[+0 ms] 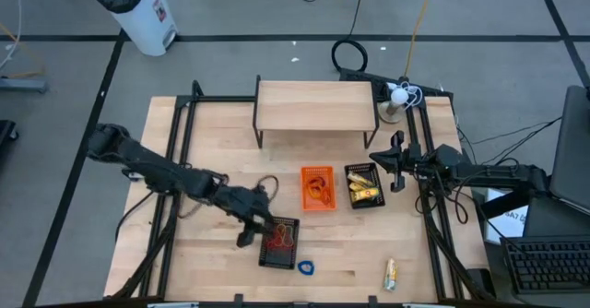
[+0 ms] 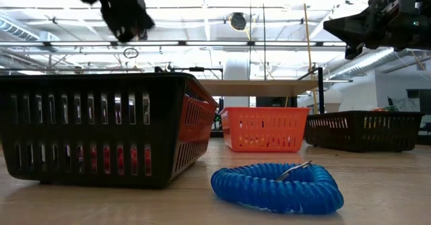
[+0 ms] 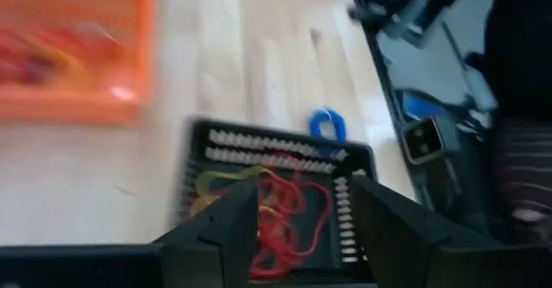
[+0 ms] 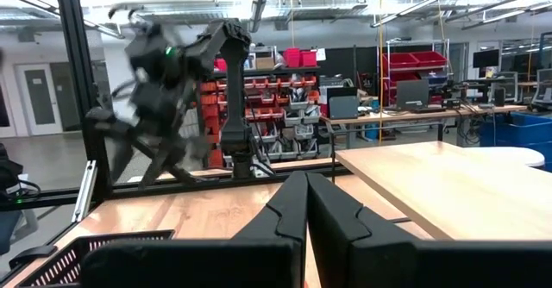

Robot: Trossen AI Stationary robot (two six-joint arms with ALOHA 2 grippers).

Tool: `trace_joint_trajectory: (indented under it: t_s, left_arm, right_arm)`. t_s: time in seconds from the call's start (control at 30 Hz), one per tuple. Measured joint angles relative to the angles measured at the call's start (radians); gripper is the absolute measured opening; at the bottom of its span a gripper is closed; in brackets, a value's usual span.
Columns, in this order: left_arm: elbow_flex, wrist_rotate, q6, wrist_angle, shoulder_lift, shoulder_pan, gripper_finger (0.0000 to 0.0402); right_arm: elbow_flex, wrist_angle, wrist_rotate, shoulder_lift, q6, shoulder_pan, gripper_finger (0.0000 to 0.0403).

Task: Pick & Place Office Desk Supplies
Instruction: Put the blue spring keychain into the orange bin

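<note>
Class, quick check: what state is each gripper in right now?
Left gripper: open, empty, above the black basket of rubber bands.
Right gripper: closed, empty, by the table's right edge.

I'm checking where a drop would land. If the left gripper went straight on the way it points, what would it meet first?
Most likely the red rubber bands inside the black basket below; the left gripper stands open right above them, though depth is unclear.
</note>
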Motion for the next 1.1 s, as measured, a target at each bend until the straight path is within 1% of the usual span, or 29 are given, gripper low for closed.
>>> trace_joint_trajectory:
  t_s: [0.07,0.13,0.23,0.3,0.37,0.4,0.5,0.6,0.77,0.97,1.03,1.1]
  left_arm:
    - [0.000,-0.093,0.053,-0.076,-0.095,0.000,0.0172]
    - [0.000,-0.212,0.096,-0.159,-0.207,0.000,0.0147]
    - [-0.001,-0.386,0.114,-0.290,-0.382,0.000,0.0097]
    - [-0.026,-0.469,0.119,-0.317,-0.500,-0.003,0.0058]
    - [-0.079,-0.516,0.133,-0.312,-0.614,-0.002,0.0020]
    - [-0.112,-0.533,0.137,-0.303,-0.670,0.000,0.0010]
    - [-0.230,-0.563,0.153,-0.273,-0.826,0.017,0.0011]
    - [-0.343,-0.574,0.151,-0.215,-0.977,0.040,0.0003]
    - [-0.464,-0.581,0.152,-0.173,-1.185,0.079,0.0004]
    - [-0.547,-0.584,0.161,-0.197,-1.355,0.106,0.0003]
    - [-0.582,-0.583,0.164,-0.203,-1.389,0.119,0.0002]
    - [-0.607,-0.583,0.179,-0.200,-1.392,0.133,0.0002]
  right_arm:
    - [0.000,-0.002,0.000,0.000,0.001,0.000,0.0000]
    - [0.000,-0.010,0.000,0.000,0.004,0.000,0.0000]
    - [0.000,-0.008,0.000,0.000,0.003,0.000,0.0000]
    - [0.000,-0.007,0.000,0.000,0.002,0.000,0.0000]
    - [0.000,-0.007,0.000,0.000,0.002,0.000,0.0000]
    - [0.000,-0.007,0.000,0.000,0.002,0.000,0.0000]
    - [0.000,-0.004,0.000,0.000,0.001,0.000,0.0000]
    - [0.000,-0.004,0.000,0.000,0.001,0.000,0.0000]
    - [0.000,0.001,0.001,0.014,0.000,0.000,0.0000]
    - [0.000,0.021,0.002,0.031,0.000,0.000,0.0000]
    - [0.000,0.020,0.002,0.032,0.000,0.000,0.0000]
    - [0.000,0.021,0.002,0.033,0.000,0.000,0.0000]
